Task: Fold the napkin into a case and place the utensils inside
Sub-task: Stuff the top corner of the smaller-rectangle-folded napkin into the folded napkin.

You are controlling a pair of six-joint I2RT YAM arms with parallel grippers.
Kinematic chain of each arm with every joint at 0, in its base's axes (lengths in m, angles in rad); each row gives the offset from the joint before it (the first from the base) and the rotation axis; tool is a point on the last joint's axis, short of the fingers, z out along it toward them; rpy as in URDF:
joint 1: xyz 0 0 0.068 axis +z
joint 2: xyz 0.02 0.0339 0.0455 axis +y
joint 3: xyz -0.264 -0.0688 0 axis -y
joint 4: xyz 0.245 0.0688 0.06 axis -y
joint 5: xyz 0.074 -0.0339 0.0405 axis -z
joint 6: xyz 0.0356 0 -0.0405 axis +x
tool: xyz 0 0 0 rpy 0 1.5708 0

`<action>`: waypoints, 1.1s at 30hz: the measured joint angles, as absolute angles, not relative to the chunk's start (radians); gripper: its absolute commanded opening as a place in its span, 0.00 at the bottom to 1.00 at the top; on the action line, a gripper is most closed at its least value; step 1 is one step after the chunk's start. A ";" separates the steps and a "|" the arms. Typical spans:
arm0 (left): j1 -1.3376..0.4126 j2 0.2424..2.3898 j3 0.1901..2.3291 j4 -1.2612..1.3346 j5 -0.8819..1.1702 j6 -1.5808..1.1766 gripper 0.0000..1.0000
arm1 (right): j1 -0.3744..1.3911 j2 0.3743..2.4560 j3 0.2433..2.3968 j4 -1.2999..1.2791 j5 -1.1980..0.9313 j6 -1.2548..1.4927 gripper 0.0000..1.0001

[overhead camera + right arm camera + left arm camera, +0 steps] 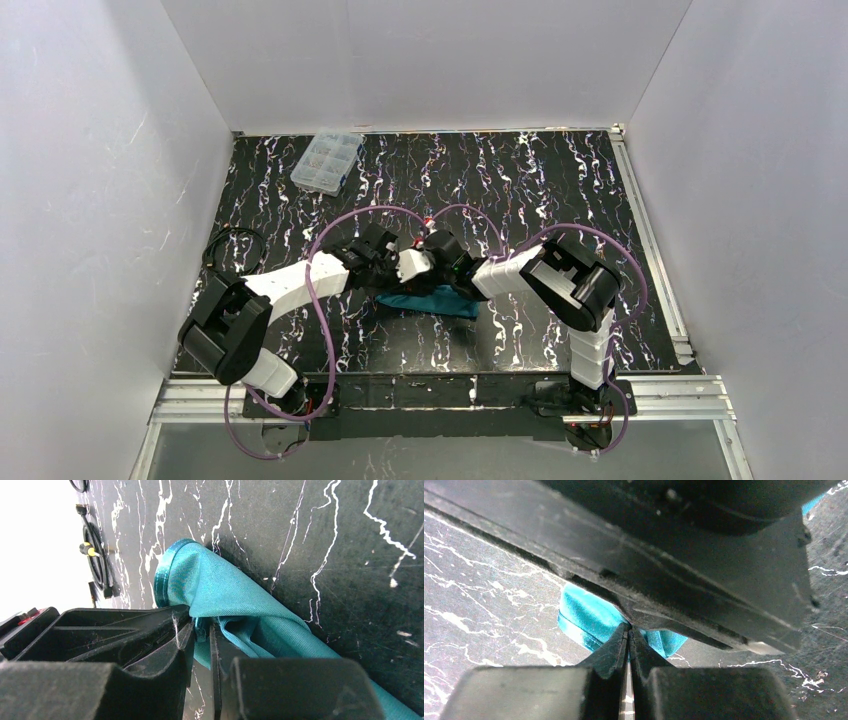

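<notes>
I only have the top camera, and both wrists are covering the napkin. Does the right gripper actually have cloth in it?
Observer: Yes. The right wrist view shows the right gripper pinching a bunched fold of the napkin.
Operator: And the left?
Observer: The left gripper is fully shut, with its tips against the napkin's edge. I cannot tell whether any cloth is caught.
Operator: Is the cloth lying flat?
Observer: No. In the right wrist view it is rumpled, and its hemmed edge curls over at the far end.
</notes>
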State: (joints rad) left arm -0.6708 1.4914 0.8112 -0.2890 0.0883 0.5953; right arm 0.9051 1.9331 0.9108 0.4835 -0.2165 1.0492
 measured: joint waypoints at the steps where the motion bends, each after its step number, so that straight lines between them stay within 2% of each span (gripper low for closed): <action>1: -0.672 1.491 0.811 -0.287 0.088 0.597 0.00 | 0.905 1.933 0.907 0.490 -0.216 1.051 0.28; 21: -0.682 1.436 0.828 -0.343 0.100 0.519 0.00 | 0.903 1.933 0.835 0.630 -0.204 1.149 0.40; 25: -0.683 1.429 0.830 -0.347 0.115 0.512 0.00 | 0.903 1.933 0.824 0.653 -0.197 1.164 0.46; 28: -0.682 1.425 0.830 -0.348 0.115 0.511 0.00 | 0.902 1.933 0.809 0.688 -0.191 1.182 0.54; 33: -0.678 1.401 0.829 -0.349 0.099 0.513 0.00 | 0.897 1.933 0.782 0.753 -0.189 1.211 0.55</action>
